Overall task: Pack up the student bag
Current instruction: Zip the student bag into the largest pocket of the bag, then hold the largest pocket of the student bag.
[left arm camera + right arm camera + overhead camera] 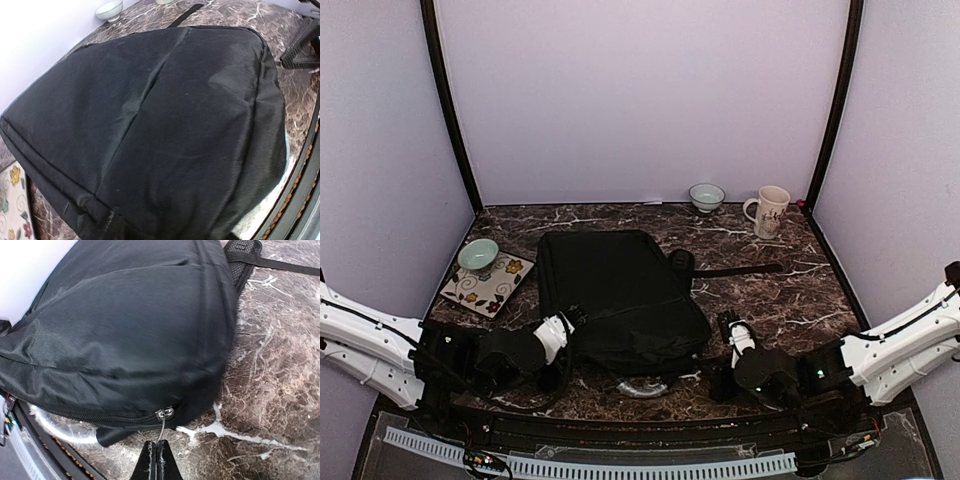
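Inspection found the student bag (620,295) lying flat at the centre of the frame on the dark marble table (790,300). Its black strap (740,269) ran out toward the right. The bag's zipper seam ran along the edge at the bottom of the frame.

The right gripper (156,455) stood at the bag's lower right corner. Its fingers were pressed together on the thin zipper pull (161,430), which hung from the slider (165,413) at the bottom centre of the right wrist view.

The left gripper (576,318) sat against the bag's lower left edge. Its fingers did not show in the left wrist view, and the overhead view was too coarse, so it could not be told whether they were spread or closed.

A shiny pale item (642,386) showed from under the bag's lower edge; its identity could not be established.

At upper right stood a cream mug (770,211), with a small bowl (706,196) just to its left. At left, a teal bowl (478,255) rested on a floral mat (500,285).
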Tool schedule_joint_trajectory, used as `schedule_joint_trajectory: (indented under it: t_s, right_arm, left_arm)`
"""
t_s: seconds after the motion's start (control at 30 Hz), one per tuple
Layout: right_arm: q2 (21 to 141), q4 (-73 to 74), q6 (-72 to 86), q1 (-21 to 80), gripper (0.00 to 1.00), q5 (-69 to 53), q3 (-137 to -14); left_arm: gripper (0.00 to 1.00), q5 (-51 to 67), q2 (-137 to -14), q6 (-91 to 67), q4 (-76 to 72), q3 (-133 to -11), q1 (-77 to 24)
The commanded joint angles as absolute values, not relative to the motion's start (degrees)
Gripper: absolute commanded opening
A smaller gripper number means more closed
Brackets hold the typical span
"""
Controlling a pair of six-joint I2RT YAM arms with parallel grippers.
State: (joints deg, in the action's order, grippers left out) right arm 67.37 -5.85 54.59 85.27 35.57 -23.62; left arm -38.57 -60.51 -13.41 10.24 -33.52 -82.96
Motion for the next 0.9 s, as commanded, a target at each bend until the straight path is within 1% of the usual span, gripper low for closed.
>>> schedule_joint_trajectory:
  t_s: [0.0,0.07,0.13,0.17,0.2,0.33,0.43,0.5,0.7,0.87]
  right_arm:
    - [71.5,-7.7,49.7,85.9,0.00,34.8,-29.2]
    - [73.4,-7.3,48.5,86.8,0.00,35.0,-31.6]
    - [75.1,-7.5,46.9,87.9,0.00,35.1,-33.9]
    - [75.9,-7.6,46.2,88.4,0.00,35.0,-34.9]
    - [76.7,-7.4,45.8,88.8,0.00,35.2,-36.1]
    - [78.4,-6.8,44.2,89.7,0.00,35.8,-39.1]
    - [78.2,-7.9,42.6,90.6,0.00,35.4,-39.9]
    - [77.9,-8.1,42.3,91.3,0.00,36.0,-40.1]
    - [76.6,-8.6,42.5,92.7,0.00,37.0,-39.2]
    - [75.5,-9.5,42.8,94.0,0.00,37.9,-38.0]
  left_arm:
    - [0.63,-39.4,-60.7,-14.7,9.8,-37.9,-84.2]
    - [0.70,-39.1,-61.2,-14.1,10.9,-40.1,-86.2]
    - [0.82,-38.6,-61.5,-13.3,11.6,-42.1,-88.4]
    - [0.91,-37.9,-61.6,-12.7,11.7,-43.0,-89.5]
    - [0.98,-37.2,-62.0,-12.4,11.7,-43.9,-90.7]
    - [0.99,-36.6,-64.2,-13.4,15.1,-49.0,-95.1]
    - [0.98,-35.0,-67.0,-13.1,17.1,-51.2,-96.0]
    - [0.98,-35.9,-70.3,-11.5,16.2,-51.7,-96.0]
    - [0.99,-43.7,-80.0,-8.9,14.6,-53.2,-94.9]
    - [0.99,-41.8,-84.6,-8.1,14.2,-53.7,-91.2]
